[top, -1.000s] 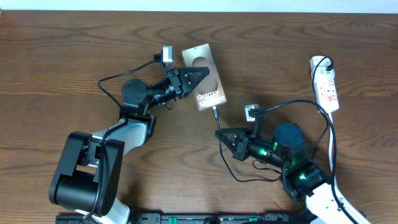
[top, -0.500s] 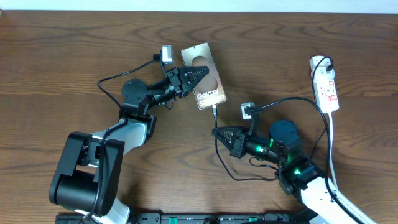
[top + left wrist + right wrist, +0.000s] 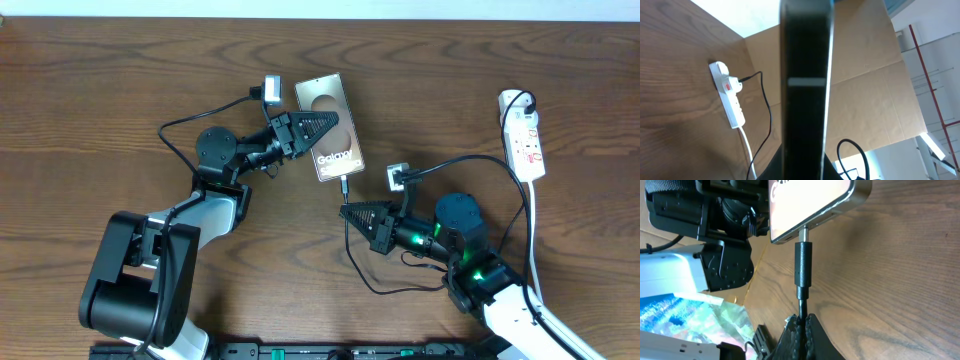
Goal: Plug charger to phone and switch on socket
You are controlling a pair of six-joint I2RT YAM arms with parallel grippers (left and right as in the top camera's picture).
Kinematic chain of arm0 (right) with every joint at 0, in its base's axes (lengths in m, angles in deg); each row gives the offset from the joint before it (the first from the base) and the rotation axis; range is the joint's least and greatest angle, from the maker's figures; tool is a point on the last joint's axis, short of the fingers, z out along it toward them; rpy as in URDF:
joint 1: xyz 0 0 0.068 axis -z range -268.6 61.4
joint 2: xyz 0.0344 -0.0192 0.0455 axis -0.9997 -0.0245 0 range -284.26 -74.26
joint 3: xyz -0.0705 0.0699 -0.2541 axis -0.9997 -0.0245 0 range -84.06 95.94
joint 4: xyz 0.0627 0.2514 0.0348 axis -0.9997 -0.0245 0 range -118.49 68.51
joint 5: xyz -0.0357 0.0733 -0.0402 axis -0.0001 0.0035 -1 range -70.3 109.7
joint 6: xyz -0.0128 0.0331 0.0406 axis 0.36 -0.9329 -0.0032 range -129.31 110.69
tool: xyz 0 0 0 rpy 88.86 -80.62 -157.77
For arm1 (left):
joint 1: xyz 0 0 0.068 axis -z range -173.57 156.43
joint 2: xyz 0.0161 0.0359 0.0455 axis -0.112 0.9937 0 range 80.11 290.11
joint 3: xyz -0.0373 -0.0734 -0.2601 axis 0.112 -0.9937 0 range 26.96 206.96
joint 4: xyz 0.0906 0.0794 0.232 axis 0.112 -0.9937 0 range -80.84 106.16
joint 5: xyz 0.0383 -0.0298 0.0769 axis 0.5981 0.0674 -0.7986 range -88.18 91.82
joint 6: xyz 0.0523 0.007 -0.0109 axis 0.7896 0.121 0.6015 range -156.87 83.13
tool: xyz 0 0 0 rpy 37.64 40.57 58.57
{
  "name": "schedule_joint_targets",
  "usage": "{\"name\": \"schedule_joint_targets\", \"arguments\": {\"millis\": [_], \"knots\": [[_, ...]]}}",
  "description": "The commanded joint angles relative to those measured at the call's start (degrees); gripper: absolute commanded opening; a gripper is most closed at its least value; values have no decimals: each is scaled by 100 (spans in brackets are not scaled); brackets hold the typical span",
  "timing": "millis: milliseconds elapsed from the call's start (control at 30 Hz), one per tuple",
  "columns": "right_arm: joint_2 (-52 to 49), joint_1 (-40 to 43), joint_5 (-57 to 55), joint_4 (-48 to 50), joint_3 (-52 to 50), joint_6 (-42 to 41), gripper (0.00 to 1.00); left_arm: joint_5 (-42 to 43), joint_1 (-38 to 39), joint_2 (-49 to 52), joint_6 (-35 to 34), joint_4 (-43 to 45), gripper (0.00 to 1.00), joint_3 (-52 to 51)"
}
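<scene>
1. Plugging step: your left pincer [image 3: 322, 127] clamps the phone [image 3: 322, 95], upper centre; your right pincer [image 3: 348, 211] pinches the charger [image 3: 803, 270] cable.
2. Push it home (bare metal shows); socket [image 3: 526, 140], far right, already holds a plug.

Table [image 3: 90, 90]: dark brown wood with a visible grain.
Backdrop [image 3: 865, 70]: creased tan cardboard sheets standing at the table's edge.
Wall [image 3: 940, 65]: white, beyond the cardboard, crossed by a thin red line.

Glossy bronze phone [image 3: 320, 98], black charger [image 3: 803, 270], white red-marked socket [image 3: 525, 140], brown woodgrain table [image 3: 100, 80]
</scene>
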Motion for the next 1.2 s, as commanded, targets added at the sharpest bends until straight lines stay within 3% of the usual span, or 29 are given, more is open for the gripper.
{"name": "schedule_joint_targets", "arguments": {"millis": [0,400,1167], "knots": [[4,48,-39,22,111,280,1,284,24,-79,136,83,7,63],[-2,144,-138,-70,111,431,1,684,24,-79,136,393,8,63],[-2,2,7,50,111,162,1,621,26,-79,136,402,7,63]]}}
